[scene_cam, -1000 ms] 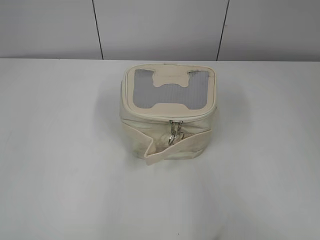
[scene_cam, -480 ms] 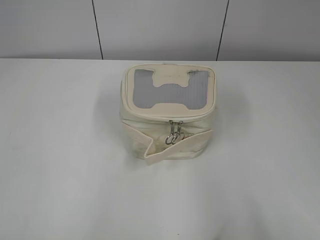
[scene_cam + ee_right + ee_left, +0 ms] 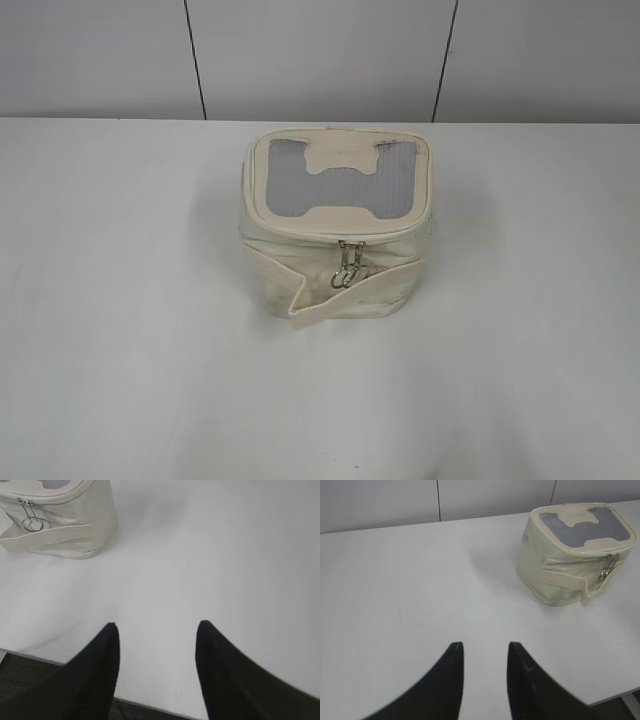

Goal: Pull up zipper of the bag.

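Observation:
The cream-white boxy bag (image 3: pixel 335 262) stands on the white table, its lid with a grey ribbed panel facing up. The zipper (image 3: pixel 340 234) runs round the lid's rim, and its silver pull tabs (image 3: pixel 346 266) dangle at the front over the wide cream strap (image 3: pixel 345 295). The bag also shows at the upper right of the left wrist view (image 3: pixel 570 555) and the upper left of the right wrist view (image 3: pixel 65 525), with the pull tabs (image 3: pixel 31 519) visible. My left gripper (image 3: pixel 485 647) is open and empty, far from the bag. My right gripper (image 3: pixel 157 627) is open and empty near the table's front edge.
The white table (image 3: pixel 120 300) extends on all sides of the bag. A grey panelled wall (image 3: pixel 320 55) stands behind it. The table's front edge (image 3: pixel 45 657) and dark floor show in the right wrist view.
The pull tabs and the strap end have shifted slightly at the bag's front. Neither gripper appears in the exterior view at any time.

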Action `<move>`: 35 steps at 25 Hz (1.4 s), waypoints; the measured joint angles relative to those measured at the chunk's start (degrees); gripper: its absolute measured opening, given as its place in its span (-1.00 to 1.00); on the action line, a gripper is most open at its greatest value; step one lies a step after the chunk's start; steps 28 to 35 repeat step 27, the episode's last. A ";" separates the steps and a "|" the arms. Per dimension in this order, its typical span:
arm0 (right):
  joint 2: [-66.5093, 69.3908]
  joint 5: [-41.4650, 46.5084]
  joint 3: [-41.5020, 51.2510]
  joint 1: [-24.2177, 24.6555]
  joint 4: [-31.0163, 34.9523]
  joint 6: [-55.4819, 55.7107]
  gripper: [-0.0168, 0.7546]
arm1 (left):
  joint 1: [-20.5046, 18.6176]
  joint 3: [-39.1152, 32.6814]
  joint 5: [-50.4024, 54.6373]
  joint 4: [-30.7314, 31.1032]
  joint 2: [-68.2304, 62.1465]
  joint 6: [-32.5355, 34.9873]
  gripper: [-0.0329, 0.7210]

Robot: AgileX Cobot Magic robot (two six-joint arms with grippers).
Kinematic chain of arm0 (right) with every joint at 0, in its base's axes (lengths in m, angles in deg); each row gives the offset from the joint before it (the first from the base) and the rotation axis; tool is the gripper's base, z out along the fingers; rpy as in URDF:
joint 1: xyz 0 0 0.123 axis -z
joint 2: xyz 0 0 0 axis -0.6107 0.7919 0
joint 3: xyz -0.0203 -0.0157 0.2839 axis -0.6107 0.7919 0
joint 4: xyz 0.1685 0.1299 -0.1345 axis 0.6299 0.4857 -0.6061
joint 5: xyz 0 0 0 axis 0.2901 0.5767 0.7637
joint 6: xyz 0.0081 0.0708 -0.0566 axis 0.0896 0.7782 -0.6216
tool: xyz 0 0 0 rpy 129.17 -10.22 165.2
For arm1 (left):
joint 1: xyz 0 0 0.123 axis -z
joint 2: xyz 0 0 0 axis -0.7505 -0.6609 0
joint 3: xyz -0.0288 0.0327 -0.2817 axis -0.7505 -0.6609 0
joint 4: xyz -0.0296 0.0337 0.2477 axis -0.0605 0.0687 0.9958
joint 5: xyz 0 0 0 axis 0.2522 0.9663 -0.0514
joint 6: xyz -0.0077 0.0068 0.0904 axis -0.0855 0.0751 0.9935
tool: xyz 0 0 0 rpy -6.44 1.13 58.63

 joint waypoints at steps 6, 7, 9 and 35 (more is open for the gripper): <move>0.00 0.00 0.00 8.30 0.04 0.00 0.05 | -9.72 0.00 -0.05 0.00 0.06 0.04 -0.29; 0.00 -0.08 0.06 10.55 0.04 0.00 0.05 | -11.90 0.00 -0.05 0.00 0.06 0.04 -0.29; 0.00 -0.12 0.10 13.73 0.04 0.00 0.03 | -15.21 0.00 -0.12 0.00 0.06 0.04 -0.29; 0.00 -0.20 0.10 15.06 0.04 0.00 0.03 | -17.05 0.00 -0.24 0.00 0.06 0.04 -0.29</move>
